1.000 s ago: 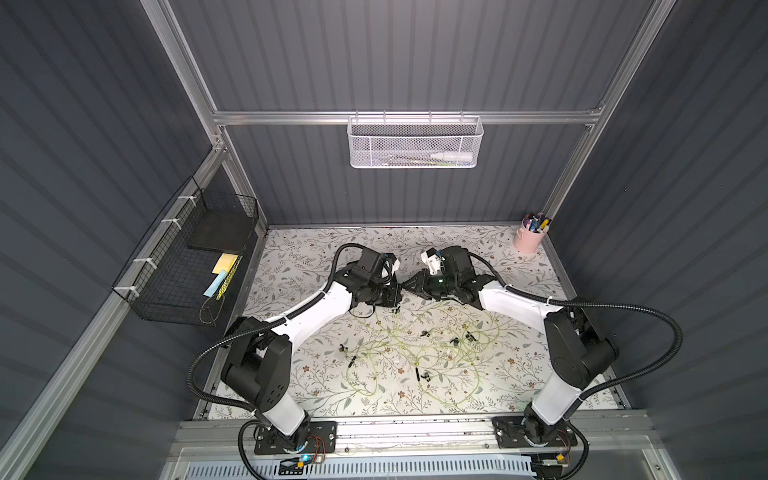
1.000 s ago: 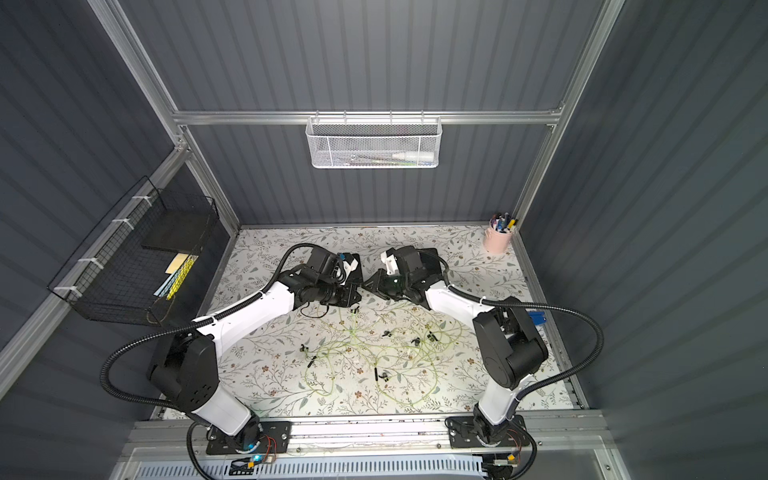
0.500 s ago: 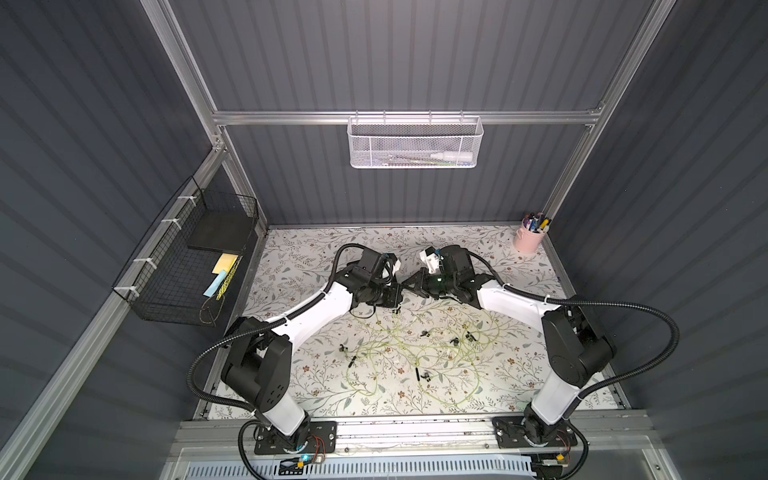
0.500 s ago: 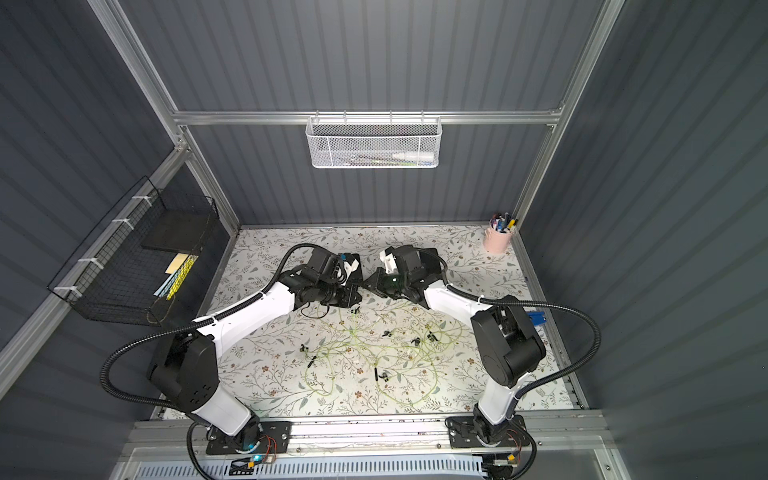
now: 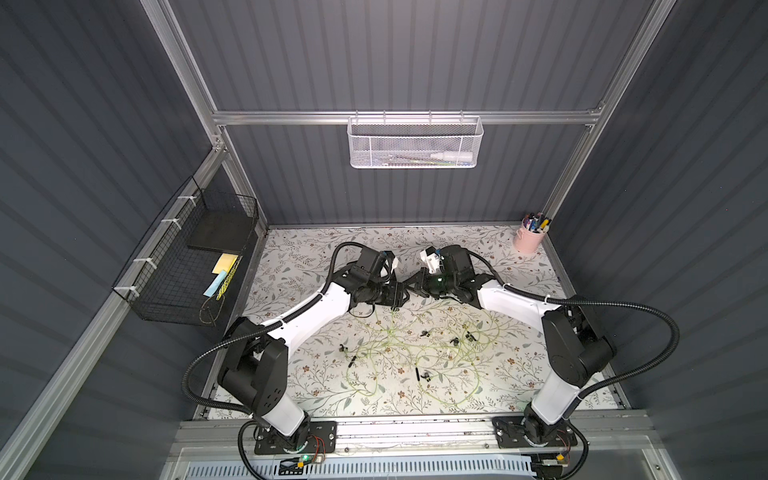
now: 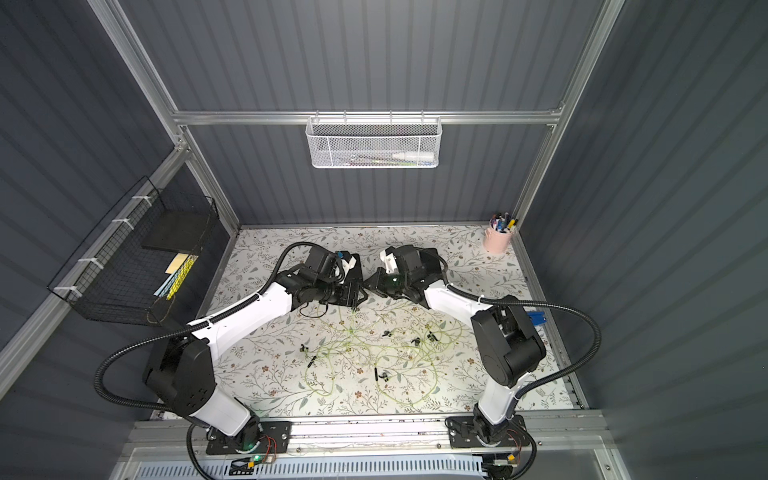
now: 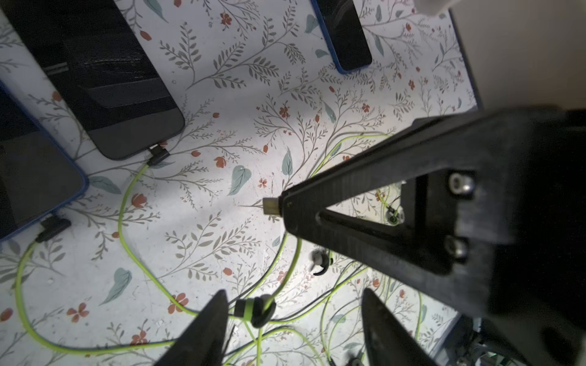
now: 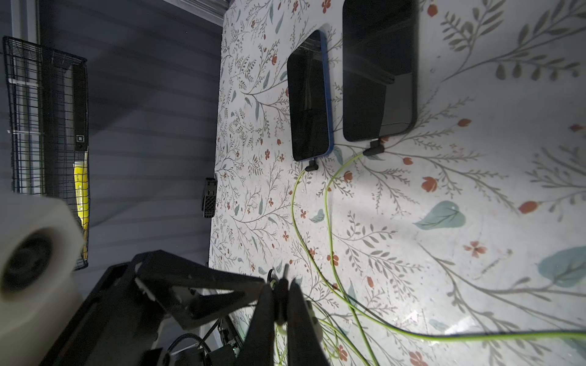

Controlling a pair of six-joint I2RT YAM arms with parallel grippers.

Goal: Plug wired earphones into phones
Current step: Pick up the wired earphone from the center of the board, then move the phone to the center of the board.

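While the right pincer [image 8: 281, 285] clenches a plug [image 7: 271, 207] tip-forward toward the phones [image 8: 379, 69], left pincer [image 7: 294, 293] released

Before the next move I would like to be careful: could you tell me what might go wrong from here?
The right gripper pinches the plug only at its fingertips; it may twist or slip when pressed into the unplugged blue-rimmed phone.
Its cord seems to run into the tangled green cords; pulling could unseat the angled plug in the black phone.
The open left gripper sits close; the grippers might bump.
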